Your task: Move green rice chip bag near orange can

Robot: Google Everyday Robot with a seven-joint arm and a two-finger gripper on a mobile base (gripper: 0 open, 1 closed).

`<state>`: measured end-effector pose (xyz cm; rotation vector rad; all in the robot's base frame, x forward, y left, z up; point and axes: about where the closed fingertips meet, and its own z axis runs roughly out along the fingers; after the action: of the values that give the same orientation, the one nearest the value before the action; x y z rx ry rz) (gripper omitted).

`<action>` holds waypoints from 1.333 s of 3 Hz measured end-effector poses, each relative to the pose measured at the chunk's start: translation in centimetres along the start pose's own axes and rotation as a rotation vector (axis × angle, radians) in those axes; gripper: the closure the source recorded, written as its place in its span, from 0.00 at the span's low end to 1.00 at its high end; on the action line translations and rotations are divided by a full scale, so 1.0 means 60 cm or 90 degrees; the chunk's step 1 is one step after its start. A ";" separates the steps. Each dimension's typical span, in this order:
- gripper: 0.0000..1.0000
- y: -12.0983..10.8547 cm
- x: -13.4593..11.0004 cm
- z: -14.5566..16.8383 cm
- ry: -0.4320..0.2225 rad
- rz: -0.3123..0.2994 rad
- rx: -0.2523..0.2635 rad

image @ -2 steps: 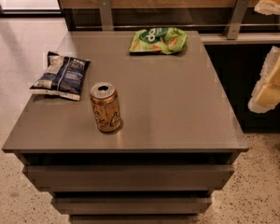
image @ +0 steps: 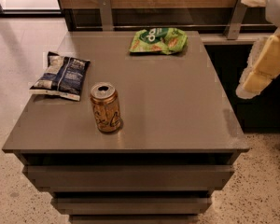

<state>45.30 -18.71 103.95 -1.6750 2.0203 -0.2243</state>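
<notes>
The green rice chip bag (image: 158, 40) lies flat at the far middle of the grey table (image: 177, 106). The orange can (image: 105, 108) stands upright near the front left, well apart from the bag. My gripper (image: 253, 41) hangs off the table's right side, level with the far half and to the right of the green bag. Its cream fingers (image: 263, 62) are spread apart and hold nothing.
A dark blue-and-white bag (image: 60, 76) lies at the table's left edge, just left of and behind the can. A wooden wall with metal brackets (image: 105, 10) runs behind the table. A dark counter (image: 266, 111) stands to the right. Speckled floor surrounds the table.
My gripper has shifted slightly left at the right edge. The bags and the can have not moved.
</notes>
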 end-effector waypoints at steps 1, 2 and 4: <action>0.00 -0.055 -0.014 0.036 -0.019 -0.024 0.003; 0.00 -0.128 -0.029 0.087 -0.033 -0.045 0.002; 0.00 -0.175 -0.042 0.110 -0.041 -0.065 0.025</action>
<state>57.88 -17.48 103.49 -1.7412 1.8737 -0.2414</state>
